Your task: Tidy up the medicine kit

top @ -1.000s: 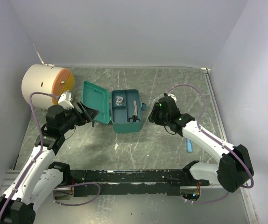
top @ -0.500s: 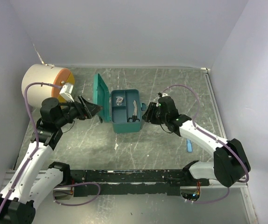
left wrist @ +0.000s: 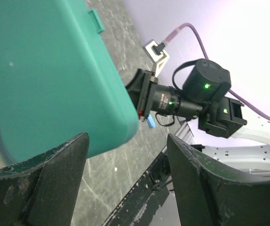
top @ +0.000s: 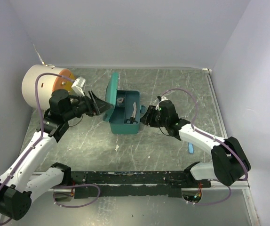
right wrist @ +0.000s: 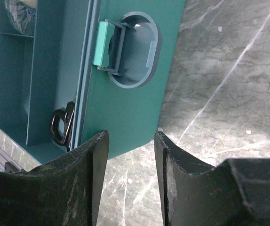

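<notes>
Access around medicine kit (top: 124,126), top view | 9 o'clock: raised lid (top: 111,92) with left gripper (top: 104,106) just beside it, blocked | 3 o'clock: right gripper (top: 143,116) at latch wall, blocked | 10 o'clock: cream cylinder (top: 37,87) | 12, 6 o'clock: bare table (top: 139,146), passable | 4 o'clock: small blue item (top: 190,148), well apart

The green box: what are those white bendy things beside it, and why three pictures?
Those are two robot arms, the left arm and the right arm. One picture looks down from above; the other two come from a camera on each wrist. The teal green plastic box sits on the grey marbled table. Its hinged lid stands raised, with the left arm's open jaws on its outer side. The right arm's jaws, open too, are at the latch side. Inside lie black-handled scissors and a clear packet. Nothing is held. A big cream cylinder with an orange face stands far left.
</notes>
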Motion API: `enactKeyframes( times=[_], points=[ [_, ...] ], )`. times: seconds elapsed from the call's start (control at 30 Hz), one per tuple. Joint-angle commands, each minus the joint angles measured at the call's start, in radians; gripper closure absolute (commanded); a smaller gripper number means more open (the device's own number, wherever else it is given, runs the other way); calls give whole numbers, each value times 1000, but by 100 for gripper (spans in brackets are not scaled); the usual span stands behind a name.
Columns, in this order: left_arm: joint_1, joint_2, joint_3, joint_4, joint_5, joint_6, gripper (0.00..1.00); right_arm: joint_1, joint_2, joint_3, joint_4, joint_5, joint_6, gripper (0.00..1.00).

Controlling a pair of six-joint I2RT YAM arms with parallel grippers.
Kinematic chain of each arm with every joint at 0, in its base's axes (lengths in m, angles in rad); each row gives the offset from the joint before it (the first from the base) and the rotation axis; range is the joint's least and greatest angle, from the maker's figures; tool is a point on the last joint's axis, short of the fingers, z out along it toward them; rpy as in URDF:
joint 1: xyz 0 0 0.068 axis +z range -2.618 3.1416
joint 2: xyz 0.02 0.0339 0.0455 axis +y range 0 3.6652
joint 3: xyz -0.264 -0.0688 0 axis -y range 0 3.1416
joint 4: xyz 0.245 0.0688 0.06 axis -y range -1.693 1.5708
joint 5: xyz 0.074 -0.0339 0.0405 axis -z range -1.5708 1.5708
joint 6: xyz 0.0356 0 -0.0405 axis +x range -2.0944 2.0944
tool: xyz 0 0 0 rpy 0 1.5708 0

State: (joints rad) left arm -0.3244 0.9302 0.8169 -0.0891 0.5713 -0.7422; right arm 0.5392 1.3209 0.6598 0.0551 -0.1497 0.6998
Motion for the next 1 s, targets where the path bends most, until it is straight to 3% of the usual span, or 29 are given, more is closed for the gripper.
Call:
enactKeyframes(
  times=[0.0,0.17,0.43,0.7,0.8,0.97],
  points=[
    [-99,33,85,-93,-101,-1,22,12,-9,-25,82,-18,46,56],
    [-152,70,88,-116,-153,-3,25,11,-27,-19,23,51,75,56],
    [-154,93,136,-208,-269,47,21,11,-202,10,-194,211,42,54],
    [-154,194,161,-242,-458,101,14,11,-138,168,-212,27,-73,50],
    [-153,265,197,-272,-497,116,16,11,-93,189,-160,-60,-60,50],
    [-151,358,209,-258,-526,142,26,11,-24,189,-118,-66,-21,51]
  ],
)
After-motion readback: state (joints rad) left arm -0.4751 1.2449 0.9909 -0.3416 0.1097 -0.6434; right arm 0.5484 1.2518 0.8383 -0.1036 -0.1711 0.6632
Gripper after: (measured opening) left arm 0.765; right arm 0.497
